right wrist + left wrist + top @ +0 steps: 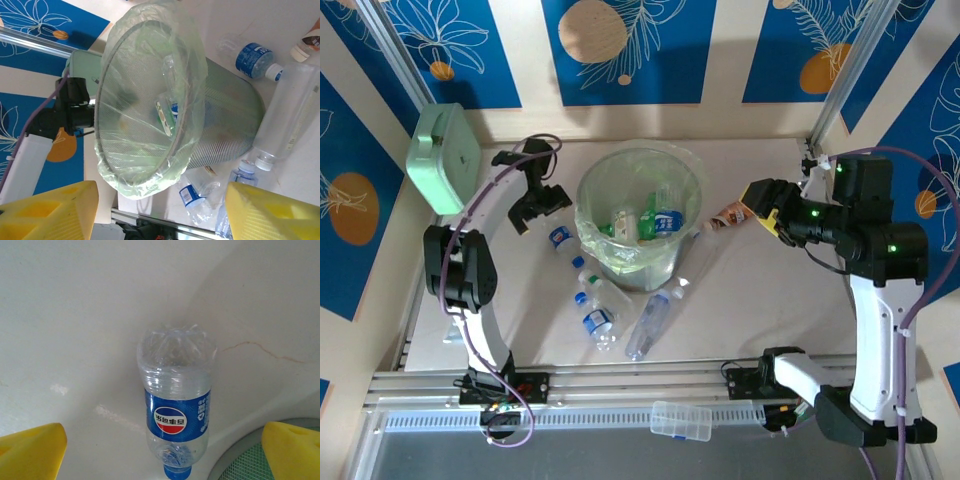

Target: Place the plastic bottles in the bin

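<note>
L gripper [542,205] hovers left of bin [590,195], jaws wide apart, nothing gripped. Under it, betw yellow fingers [35,450] but not touching them: blue-label bottle [175,410] lying flat on table [750,320], blue cap toward wrist cam, just beside bin wall.

R gripper [752,208] right of bin, jaws apart, nothing betw them. Brown-label bottle [728,215] lies just in front of it.

Several bottles in bin [655,222], green + blue labels. More loose bottles [598,318] on table at bin's near side. Big clear bottle [292,110] just beside bin's right wall.
</note>
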